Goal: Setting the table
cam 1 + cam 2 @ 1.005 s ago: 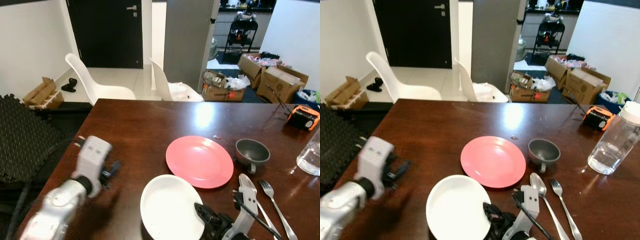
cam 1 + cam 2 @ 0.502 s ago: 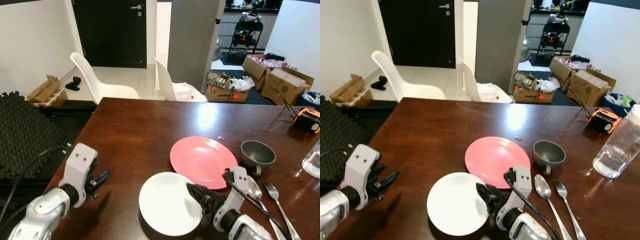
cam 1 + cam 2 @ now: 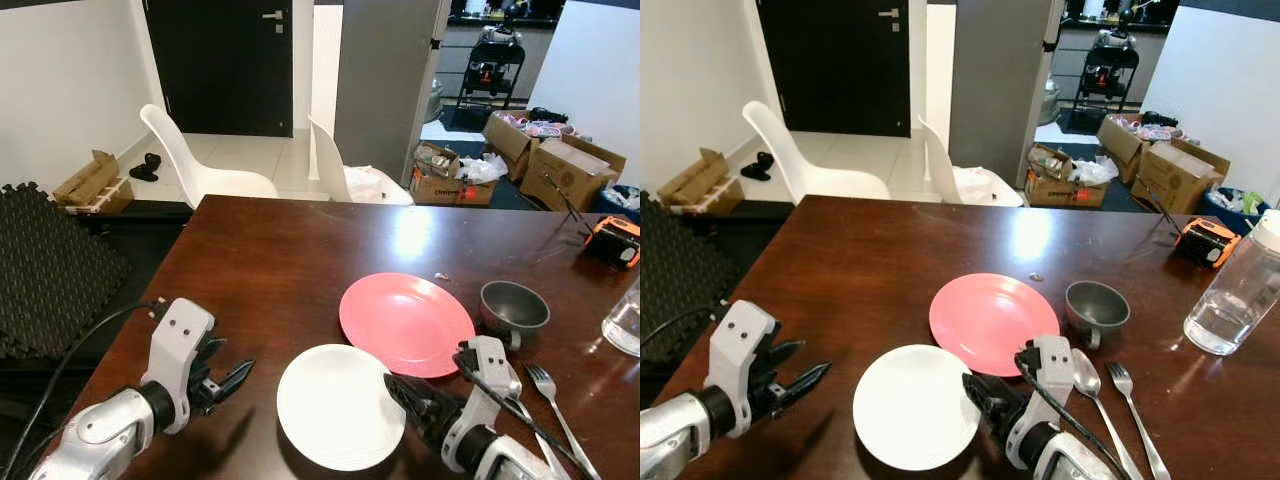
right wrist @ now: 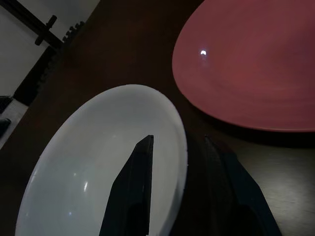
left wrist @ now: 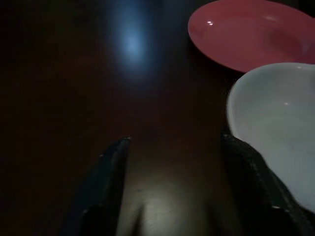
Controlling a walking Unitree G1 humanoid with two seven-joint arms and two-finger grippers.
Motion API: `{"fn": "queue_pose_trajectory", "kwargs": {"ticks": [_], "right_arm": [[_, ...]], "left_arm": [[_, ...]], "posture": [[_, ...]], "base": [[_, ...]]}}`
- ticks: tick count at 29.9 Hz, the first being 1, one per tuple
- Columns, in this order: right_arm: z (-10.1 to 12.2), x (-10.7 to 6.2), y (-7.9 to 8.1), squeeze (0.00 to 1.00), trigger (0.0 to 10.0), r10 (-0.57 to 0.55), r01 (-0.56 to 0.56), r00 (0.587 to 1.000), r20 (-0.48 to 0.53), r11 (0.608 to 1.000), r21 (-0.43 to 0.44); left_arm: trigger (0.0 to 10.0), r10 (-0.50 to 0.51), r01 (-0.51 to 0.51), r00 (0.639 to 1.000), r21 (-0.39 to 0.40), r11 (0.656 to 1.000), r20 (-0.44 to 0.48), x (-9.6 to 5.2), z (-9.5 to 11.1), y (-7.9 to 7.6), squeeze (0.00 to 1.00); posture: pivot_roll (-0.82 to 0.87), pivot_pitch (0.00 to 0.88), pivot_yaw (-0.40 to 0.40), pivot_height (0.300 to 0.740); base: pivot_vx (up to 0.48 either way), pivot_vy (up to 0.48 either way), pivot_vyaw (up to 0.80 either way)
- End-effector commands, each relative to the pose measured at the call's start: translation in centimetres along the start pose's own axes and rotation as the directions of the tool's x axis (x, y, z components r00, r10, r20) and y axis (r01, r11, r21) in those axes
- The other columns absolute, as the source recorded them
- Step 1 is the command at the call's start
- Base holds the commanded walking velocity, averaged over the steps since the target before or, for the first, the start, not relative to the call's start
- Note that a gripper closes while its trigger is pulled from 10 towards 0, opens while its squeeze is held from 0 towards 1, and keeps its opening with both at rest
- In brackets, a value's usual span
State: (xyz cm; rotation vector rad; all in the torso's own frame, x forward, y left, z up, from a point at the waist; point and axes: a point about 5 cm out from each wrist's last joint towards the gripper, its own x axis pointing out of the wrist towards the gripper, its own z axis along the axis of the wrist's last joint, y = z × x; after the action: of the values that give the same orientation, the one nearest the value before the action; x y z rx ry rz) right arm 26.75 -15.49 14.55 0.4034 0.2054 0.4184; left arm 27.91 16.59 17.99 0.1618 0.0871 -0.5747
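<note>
Left eye view shows the right gripper (image 3: pixel 392 383) hardly moved from half a second ago, its fingers still at the right rim of the white plate (image 3: pixel 337 405). The right wrist view has one black finger (image 4: pixel 138 187) above the plate's inner face and the other beyond its rim, a narrow gap between them with the rim in that gap; whether they actually pinch it I cannot tell. The white plate has hardly shifted and still lies flat on the dark wooden table (image 3: pixel 270 260), near the front edge, with nothing on it.

The left gripper (image 3: pixel 228 377) has swung toward the plate since the earlier frame and hovers over bare wood just left of it, fingers spread wide and holding nothing; in the left wrist view its fingertips (image 5: pixel 116 152) frame the table, with the plate's rim beside one of them.

The pink plate (image 3: pixel 406 322) sits just behind and right of the white one, close to it but not overlapping, and is empty. The small grey bowl (image 3: pixel 514 306) to its right is empty too. A spoon (image 3: pixel 1087 379) and a fork (image 3: pixel 1132 415) lie side by side in front of that bowl. At the far right stands a clear jar (image 3: pixel 1242 288) with a white lid and some water in its bottom.
</note>
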Motion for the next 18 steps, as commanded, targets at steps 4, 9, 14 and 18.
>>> {"fn": "queue_pose_trajectory", "kwargs": {"ticks": [4,9,14,18], "right_arm": [[-0.6,-0.3,-0.2,0.00,10.0,-0.022,0.022,1.000,-0.012,1.000,0.010],[-0.6,-0.4,-0.3,0.00,10.0,-0.025,0.025,1.000,-0.013,1.000,0.003],[-0.7,-0.6,-0.6,0.00,10.0,-0.038,0.038,0.999,-0.013,0.999,0.002],[-0.7,-0.5,-0.5,0.00,10.0,-0.037,0.037,0.999,-0.014,0.999,0.003]], "left_arm": [[10.0,-0.062,0.060,0.997,-0.041,0.997,-0.047,0.9,-0.9,-2.1,0.41],[10.0,-0.067,0.065,0.997,-0.037,0.997,-0.048,1.3,-0.6,-2.2,1.00],[10.0,-0.116,0.109,0.986,-0.064,0.992,-0.123,1.3,-1.2,-2.7,0.00],[10.0,-0.153,0.146,0.973,-0.054,0.988,-0.175,1.6,-1.6,-3.3,0.00]], "posture": [[-0.03,0.099,0.088,0.740],[-0.03,0.101,0.091,0.740],[-0.03,0.105,0.096,0.740],[-0.02,0.106,0.099,0.740]], "base": [[0.000,0.000,0.00],[0.000,0.000,0.00],[0.000,0.000,0.00],[0.000,0.000,0.00]]}}
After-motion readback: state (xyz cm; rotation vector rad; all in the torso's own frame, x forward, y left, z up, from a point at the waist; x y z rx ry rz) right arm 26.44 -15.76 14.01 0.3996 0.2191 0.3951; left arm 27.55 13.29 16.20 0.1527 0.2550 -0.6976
